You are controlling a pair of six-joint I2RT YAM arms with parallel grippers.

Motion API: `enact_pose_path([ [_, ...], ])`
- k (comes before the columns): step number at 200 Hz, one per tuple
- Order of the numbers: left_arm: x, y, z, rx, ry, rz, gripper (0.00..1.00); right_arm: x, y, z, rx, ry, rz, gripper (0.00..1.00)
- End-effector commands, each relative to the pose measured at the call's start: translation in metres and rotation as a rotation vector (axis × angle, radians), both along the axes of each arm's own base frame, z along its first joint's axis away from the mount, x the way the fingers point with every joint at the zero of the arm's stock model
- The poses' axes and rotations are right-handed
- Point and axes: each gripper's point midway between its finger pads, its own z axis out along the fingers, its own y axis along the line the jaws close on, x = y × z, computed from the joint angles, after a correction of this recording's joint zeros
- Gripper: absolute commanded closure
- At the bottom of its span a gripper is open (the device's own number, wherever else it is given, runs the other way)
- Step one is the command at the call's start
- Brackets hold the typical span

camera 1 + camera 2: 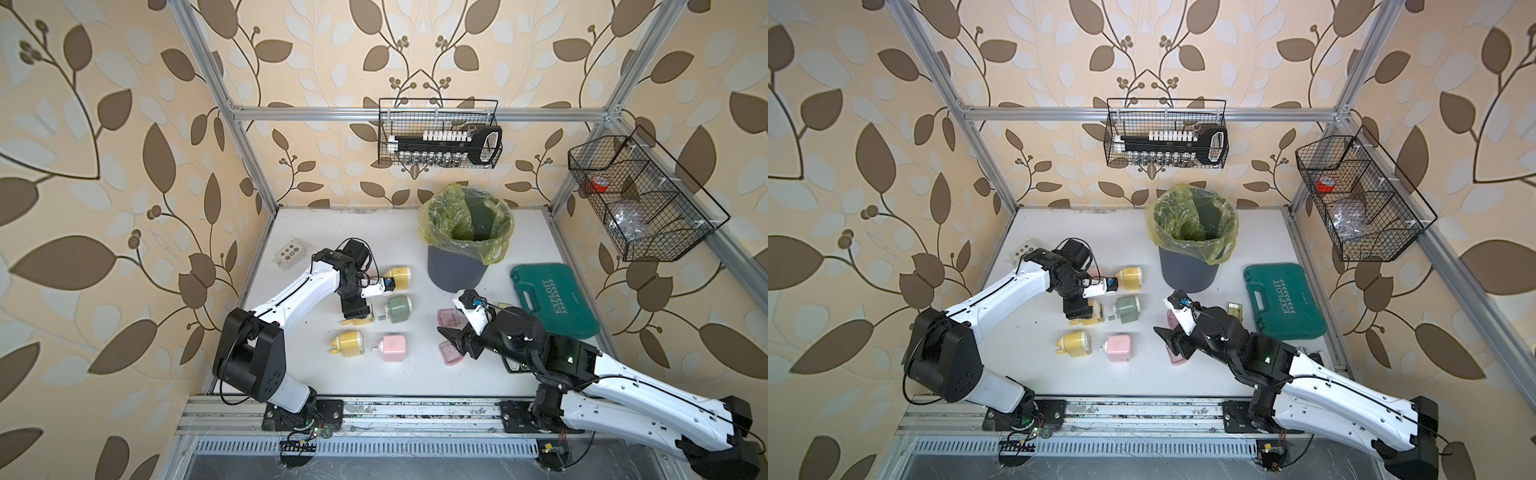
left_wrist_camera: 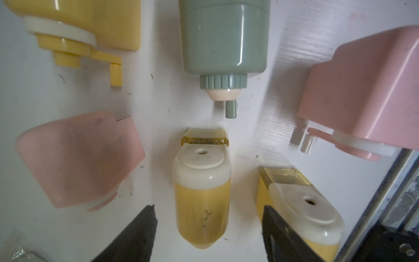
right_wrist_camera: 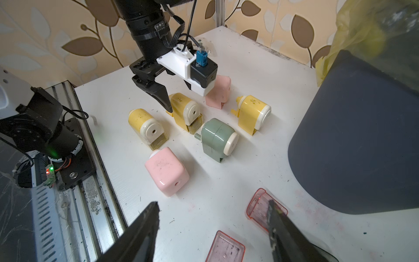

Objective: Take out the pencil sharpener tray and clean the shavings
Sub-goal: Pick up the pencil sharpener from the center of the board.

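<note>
My left gripper [image 2: 208, 206] is open and straddles a yellow pencil sharpener [image 2: 201, 199] lying on the white table, with a gap on each side. The sharpener's amber tray [image 2: 205, 133] sits in its body, and a strip of speckled shavings [image 2: 205, 141] shows through it. In a top view the left gripper [image 1: 357, 318] is left of a green sharpener [image 1: 399, 308]. My right gripper [image 3: 213, 202] is open and empty, low over the table. Two pink trays [image 3: 258, 205] [image 3: 225, 248] lie loose under it.
A grey bin [image 1: 457, 270] lined with a yellow-green bag stands behind the sharpeners. Two more yellow sharpeners [image 1: 399, 277] [image 1: 349, 343] and two pink ones [image 1: 392, 347] lie around the left gripper. A green tool case [image 1: 555, 305] lies at the right. A small white box [image 1: 289, 252] sits at the back left.
</note>
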Motion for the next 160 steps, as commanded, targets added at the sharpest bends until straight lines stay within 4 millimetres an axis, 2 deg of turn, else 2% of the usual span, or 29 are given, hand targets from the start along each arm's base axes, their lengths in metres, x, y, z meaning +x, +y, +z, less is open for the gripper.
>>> enact_pose_path([
  [1, -0.005, -0.001, -0.005, -0.043, 0.027, 0.0, 0.29, -0.001, 0.0, -0.005, -0.015, 0.006, -0.004, 0.29],
  [35, -0.007, 0.004, -0.015, -0.057, 0.032, 0.017, 0.29, -0.001, 0.0, -0.006, -0.022, 0.006, -0.005, 0.29],
  [110, 0.009, -0.001, -0.026, -0.091, 0.016, 0.039, 0.3, -0.002, 0.0, -0.006, -0.03, -0.006, -0.005, 0.29],
  [160, 0.005, 0.002, -0.039, -0.085, 0.05, 0.052, 0.31, -0.004, -0.001, -0.006, -0.037, -0.012, -0.005, 0.29],
])
